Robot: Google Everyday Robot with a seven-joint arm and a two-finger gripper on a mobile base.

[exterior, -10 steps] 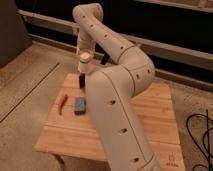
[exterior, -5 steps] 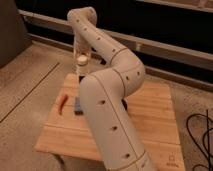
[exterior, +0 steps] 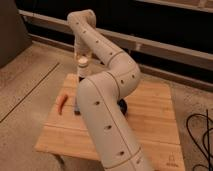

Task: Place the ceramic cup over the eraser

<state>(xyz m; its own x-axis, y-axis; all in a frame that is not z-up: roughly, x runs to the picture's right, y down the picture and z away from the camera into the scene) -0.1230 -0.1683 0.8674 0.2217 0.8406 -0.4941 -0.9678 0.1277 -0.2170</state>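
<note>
We see the gripper hanging over the far left part of the wooden surface, at the end of the white arm, which bends back towards us and hides much of the scene. The gripper is closed and lifted above the surface. The arm's wrist looks small, cream-white and plain, with a round top.

Just below the wrist, we see the small dark gripper. We judge that the gripper is going down.

Lower and to the left of the gripper lies an orange carrot-shaped thing. Beside the arm a blue-grey pad shows partly, and a black bowl shows behind the arm.
</note>
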